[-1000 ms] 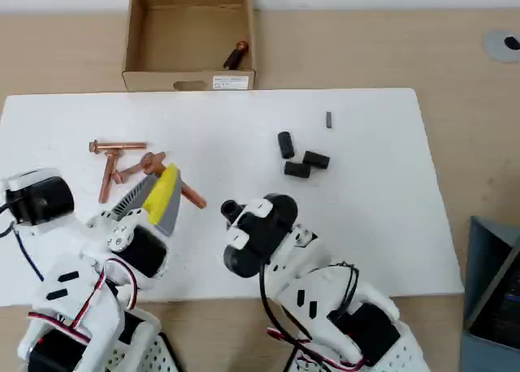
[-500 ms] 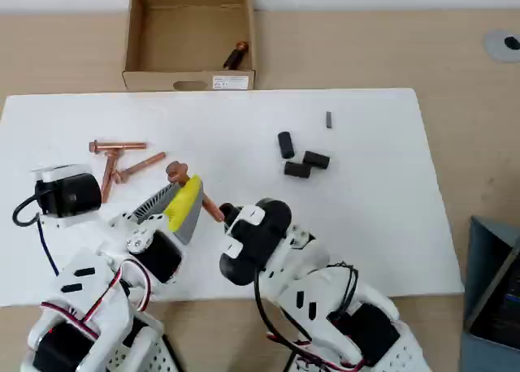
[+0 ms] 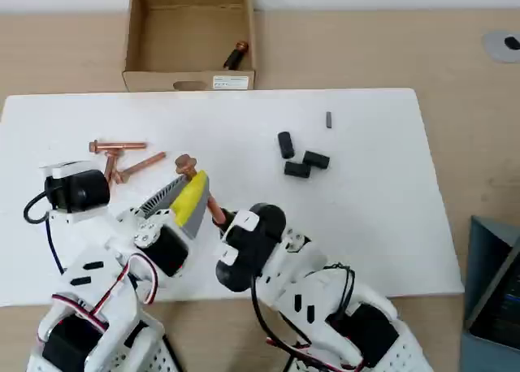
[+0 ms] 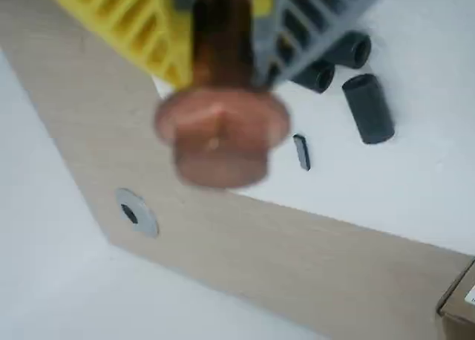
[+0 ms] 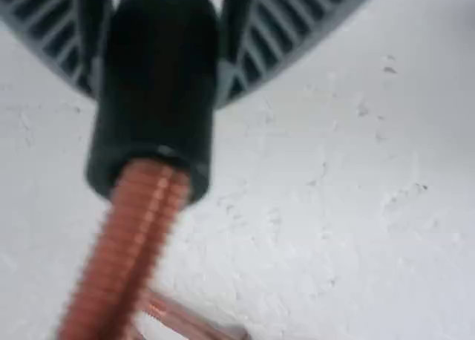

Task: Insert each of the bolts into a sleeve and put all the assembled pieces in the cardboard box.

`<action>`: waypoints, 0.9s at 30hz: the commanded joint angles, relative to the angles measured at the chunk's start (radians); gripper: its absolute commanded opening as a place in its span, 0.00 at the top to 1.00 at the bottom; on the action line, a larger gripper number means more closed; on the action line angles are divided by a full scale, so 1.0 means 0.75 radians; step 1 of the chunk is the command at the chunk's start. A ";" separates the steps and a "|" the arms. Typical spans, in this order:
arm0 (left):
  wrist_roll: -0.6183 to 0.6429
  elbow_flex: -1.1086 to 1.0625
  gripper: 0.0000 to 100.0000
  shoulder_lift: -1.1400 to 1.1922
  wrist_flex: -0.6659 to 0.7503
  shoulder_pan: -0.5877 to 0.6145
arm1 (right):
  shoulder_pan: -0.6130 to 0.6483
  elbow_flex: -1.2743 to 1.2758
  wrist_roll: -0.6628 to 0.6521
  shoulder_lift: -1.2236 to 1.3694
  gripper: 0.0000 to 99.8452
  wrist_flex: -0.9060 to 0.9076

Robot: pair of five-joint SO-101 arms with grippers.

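Observation:
My left gripper (image 3: 189,185), with one yellow and one grey finger, is shut on a copper bolt (image 3: 201,192), head up at the far end. In the left wrist view the bolt's flanged head (image 4: 221,136) sticks out past the gripper (image 4: 223,36). My right gripper (image 3: 229,221) is shut on a black sleeve (image 5: 156,87), and the bolt's threaded end (image 5: 126,258) meets the sleeve's mouth. Three loose bolts (image 3: 118,146) lie at the left. Three loose sleeves (image 3: 297,170) lie right of centre. The cardboard box (image 3: 188,80) holds one assembled piece (image 3: 236,55).
A white mat (image 3: 366,226) covers the wooden table. A small dark pin (image 3: 329,120) lies beyond the sleeves. A grey disc (image 3: 504,44) sits at the far right corner, and a dark bin (image 3: 491,291) stands off the mat's right edge.
My left gripper carried the bolt away from the loose bolts toward the right arm, and its threaded tip now meets the sleeve. The right arm shifted slightly toward it.

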State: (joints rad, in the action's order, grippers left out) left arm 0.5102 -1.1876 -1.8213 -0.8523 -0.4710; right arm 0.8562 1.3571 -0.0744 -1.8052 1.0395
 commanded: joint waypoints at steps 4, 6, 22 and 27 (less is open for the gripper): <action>-0.070 0.008 1.00 -0.005 0.023 -0.004 | 0.019 -0.036 -0.008 -0.107 0.99 -0.035; -0.096 0.008 1.00 -0.005 0.023 -0.004 | 0.019 -0.036 -0.008 -0.107 0.99 -0.035; -0.135 -0.014 1.00 -0.005 0.072 -0.004 | 0.019 -0.038 -0.008 -0.107 0.99 -0.035; -0.131 -0.039 1.00 -0.005 0.110 -0.004 | 0.019 -0.038 -0.008 -0.107 0.99 -0.035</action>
State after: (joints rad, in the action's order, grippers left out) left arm 0.4166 -1.2213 -1.8167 -0.8048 -0.4726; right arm 0.8577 1.3571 -0.0744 -1.8052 1.0395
